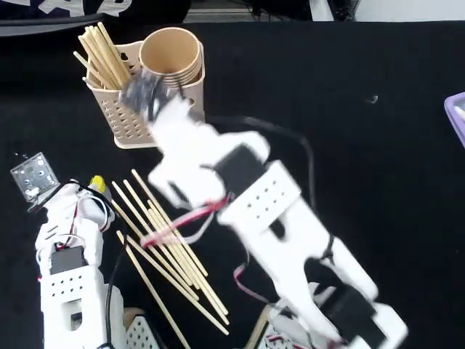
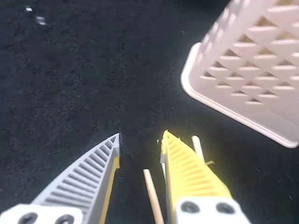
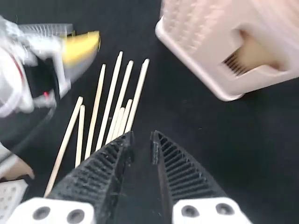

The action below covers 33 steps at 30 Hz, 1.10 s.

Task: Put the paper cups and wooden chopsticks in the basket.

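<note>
A beige perforated basket [image 1: 127,120] stands at the back left, with several wooden chopsticks [image 1: 102,54] in one compartment and stacked paper cups [image 1: 171,54] in the other. More chopsticks [image 1: 171,251] lie loose on the black table. My right gripper [image 3: 141,136] hangs just in front of the basket [image 3: 205,42], a little open and with nothing in it; the loose chopsticks [image 3: 114,109] lie beyond its tips. My left gripper [image 2: 141,137] is low at the sticks' far-left end, open, with a chopstick [image 2: 153,198] lying between its fingers. The basket [image 2: 247,79] is ahead of it.
A purple object [image 1: 456,116] pokes in at the right edge. A grey marker plate [image 1: 33,176] sticks out from the left arm. The arm bases [image 1: 290,334] fill the near edge. The left arm's yellow finger [image 3: 81,46] is close to the loose sticks.
</note>
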Each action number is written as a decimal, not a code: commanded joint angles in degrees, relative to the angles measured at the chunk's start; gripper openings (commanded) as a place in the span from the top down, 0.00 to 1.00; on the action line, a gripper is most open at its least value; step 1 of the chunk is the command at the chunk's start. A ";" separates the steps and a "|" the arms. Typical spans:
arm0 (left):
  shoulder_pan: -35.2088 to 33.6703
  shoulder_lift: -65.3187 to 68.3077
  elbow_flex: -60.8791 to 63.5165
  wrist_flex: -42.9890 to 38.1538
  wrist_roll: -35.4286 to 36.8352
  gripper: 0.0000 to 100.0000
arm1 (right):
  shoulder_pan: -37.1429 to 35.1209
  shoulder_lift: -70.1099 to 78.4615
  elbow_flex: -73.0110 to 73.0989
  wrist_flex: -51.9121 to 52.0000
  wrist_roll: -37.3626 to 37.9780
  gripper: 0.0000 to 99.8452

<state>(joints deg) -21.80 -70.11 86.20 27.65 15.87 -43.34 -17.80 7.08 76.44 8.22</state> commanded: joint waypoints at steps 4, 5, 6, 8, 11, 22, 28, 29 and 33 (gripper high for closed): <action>-3.56 -0.97 -1.01 -1.05 0.70 0.85 | -2.29 -4.09 34.33 -28.75 0.09 0.83; -3.56 -0.97 -1.01 -1.05 0.70 0.85 | -2.81 -2.86 35.21 -30.59 0.09 0.83; -3.56 -0.97 -1.01 -1.05 0.70 0.85 | -3.34 -1.27 35.74 -32.26 0.09 0.84; -3.56 -0.97 -1.01 -1.05 0.70 0.85 | -5.01 2.77 35.82 -35.08 -0.62 0.84; -4.00 -0.97 -1.01 -1.05 0.70 0.85 | -7.21 9.71 34.59 -39.56 -3.16 0.83; -3.65 -0.97 -1.01 -1.05 0.70 0.85 | -4.75 24.22 24.31 -37.63 -3.08 0.83; -3.56 -0.97 -1.01 -1.05 0.70 0.85 | -2.55 24.40 23.96 -33.85 0.70 0.84; -3.56 -0.97 -1.01 -1.05 0.70 0.85 | -1.93 24.40 23.96 -33.23 0.88 0.84; -3.56 -0.97 -1.01 -1.05 0.70 0.85 | -0.09 24.48 23.96 -31.30 0.97 0.84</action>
<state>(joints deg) -24.70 -70.11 86.20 27.65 16.04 -46.51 6.90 33.80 42.95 8.48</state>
